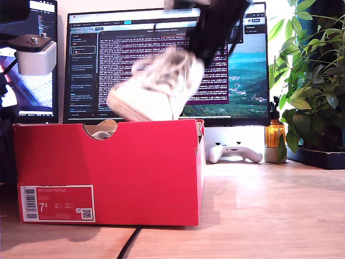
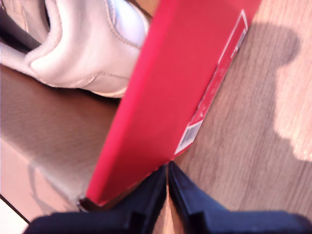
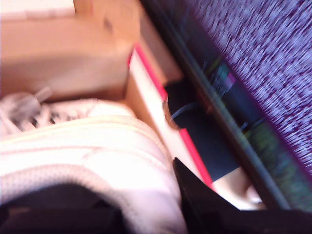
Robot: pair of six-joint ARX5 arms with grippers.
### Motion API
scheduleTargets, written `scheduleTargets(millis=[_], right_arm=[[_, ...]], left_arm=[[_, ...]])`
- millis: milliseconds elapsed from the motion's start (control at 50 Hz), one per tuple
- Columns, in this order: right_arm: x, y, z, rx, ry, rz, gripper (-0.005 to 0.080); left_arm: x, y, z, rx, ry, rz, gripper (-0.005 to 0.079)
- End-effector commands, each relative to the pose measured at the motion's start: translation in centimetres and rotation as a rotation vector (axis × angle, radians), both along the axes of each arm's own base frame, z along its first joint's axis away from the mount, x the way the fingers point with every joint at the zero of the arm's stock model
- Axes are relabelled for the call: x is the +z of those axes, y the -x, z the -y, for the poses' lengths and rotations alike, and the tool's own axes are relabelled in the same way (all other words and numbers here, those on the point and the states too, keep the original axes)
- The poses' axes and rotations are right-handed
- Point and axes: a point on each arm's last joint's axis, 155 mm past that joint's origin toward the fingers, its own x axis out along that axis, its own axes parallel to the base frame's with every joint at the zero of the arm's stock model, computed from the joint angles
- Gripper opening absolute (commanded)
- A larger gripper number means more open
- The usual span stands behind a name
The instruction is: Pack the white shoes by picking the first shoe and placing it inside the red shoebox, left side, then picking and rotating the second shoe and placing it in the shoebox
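white shoe [image 1: 156, 89]; red shoebox [image 1: 135, 172], brown inside, white barcode label [image 1: 57, 203].

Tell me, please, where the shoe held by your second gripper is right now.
The white shoe hangs tilted in my second gripper just above the open red shoebox, in front of the monitor, near the exterior view's centre.

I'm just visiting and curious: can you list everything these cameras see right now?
red shoebox: one, red with a white label, on the wooden desk, exterior view's left.
white shoes: two; one held tilted above the box, one inside it.
monitors: two, lit, behind the box.
game controller: one, white, exterior view's right of the box.
bottle: one, amber, beside the plant.
my second hand: dark, shut on the raised shoe.
my first hand: dark, closed, empty, by the box's corner.
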Motion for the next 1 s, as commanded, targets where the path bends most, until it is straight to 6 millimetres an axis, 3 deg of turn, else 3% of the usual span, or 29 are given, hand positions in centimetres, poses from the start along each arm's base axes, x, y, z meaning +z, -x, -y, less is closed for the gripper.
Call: scheduleTargets(millis=[0,320,620,980], right_arm=[[1.7,0.1,-0.7,0.009,-0.033,0.036,-0.0013],[-1.5,-0.4,-0.9,0.041,0.031,0.009,-0.0013],[-5.6,0.1,0.0,0.034,0.123,-0.076,-0.0013],[-7.0,0.1,0.5,0.027,0.179,-0.091,0.0015]], left_arm=[[0.2,-0.2,0.3,-0.005,0.011,0.002,-0.0019],[0.2,-0.2,0.4,-0.006,0.011,0.002,-0.0019],[0.2,-0.1,0.4,-0.008,0.014,0.000,-0.0019],[0.1,0.3,1.1,-0.029,0.043,-0.021,-0.0019]])
